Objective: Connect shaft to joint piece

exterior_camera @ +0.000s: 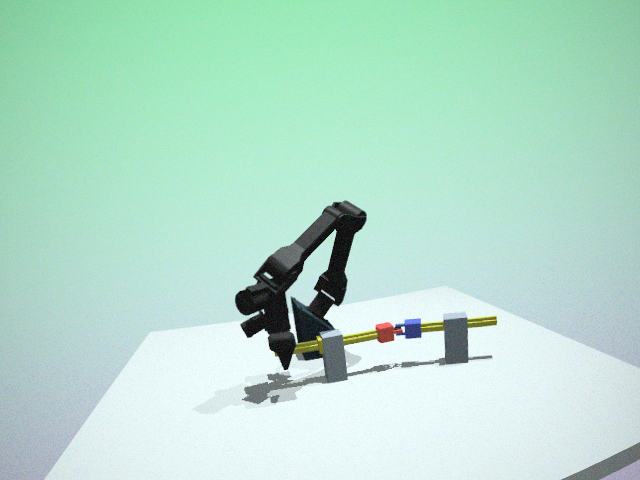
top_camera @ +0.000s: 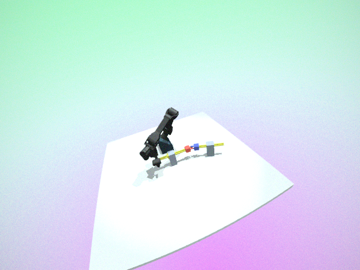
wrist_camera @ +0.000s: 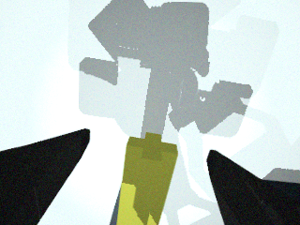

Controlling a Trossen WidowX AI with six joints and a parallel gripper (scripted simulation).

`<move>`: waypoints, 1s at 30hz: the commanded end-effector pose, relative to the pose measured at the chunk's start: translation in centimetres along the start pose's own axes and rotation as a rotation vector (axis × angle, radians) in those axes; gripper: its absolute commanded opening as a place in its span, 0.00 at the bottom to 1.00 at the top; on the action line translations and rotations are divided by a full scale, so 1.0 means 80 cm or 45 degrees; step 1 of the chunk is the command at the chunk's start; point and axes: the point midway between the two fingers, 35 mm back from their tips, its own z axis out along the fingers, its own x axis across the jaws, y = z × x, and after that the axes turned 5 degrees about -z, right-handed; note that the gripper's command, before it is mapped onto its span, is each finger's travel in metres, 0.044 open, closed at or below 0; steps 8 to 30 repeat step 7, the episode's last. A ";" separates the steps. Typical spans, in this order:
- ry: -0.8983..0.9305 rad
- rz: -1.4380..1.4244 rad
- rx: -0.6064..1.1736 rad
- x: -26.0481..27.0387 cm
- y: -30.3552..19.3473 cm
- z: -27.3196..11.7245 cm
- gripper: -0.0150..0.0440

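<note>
The red joint piece (top_camera: pixel 187 149) (exterior_camera: pixel 385 332) hangs on its hinges at the blue piece (top_camera: pixel 196 146) (exterior_camera: pixel 413 328) on the end of the fixed yellow shaft (top_camera: pixel 219 144) (exterior_camera: pixel 481 321). The second yellow shaft (top_camera: pixel 180 152) (exterior_camera: pixel 359 337) (wrist_camera: pixel 152 173) runs through the left block (top_camera: pixel 172 158) (exterior_camera: pixel 334 356), and its right end meets the red piece's opening with no gap visible. How deep it sits inside is hidden. My gripper (wrist_camera: pixel 149 144) is open, its fingers apart on both sides of the second shaft's outer end, touching nothing that I can see.
The right grey block (top_camera: pixel 210 149) (exterior_camera: pixel 455 338) carries the fixed shaft. The arm's dark base (top_camera: pixel 165 145) (exterior_camera: pixel 309 330) stands behind the left block. All stand on a white table (top_camera: pixel 185 203) (exterior_camera: pixel 361 428), with the arm's shadow under the gripper.
</note>
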 end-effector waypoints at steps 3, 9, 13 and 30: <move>-0.001 -0.002 0.001 0.000 0.000 -0.003 1.00; 0.004 0.002 0.004 0.000 0.000 -0.037 1.00; 0.004 0.002 0.004 0.000 0.000 -0.037 1.00; 0.004 0.002 0.004 0.000 0.000 -0.037 1.00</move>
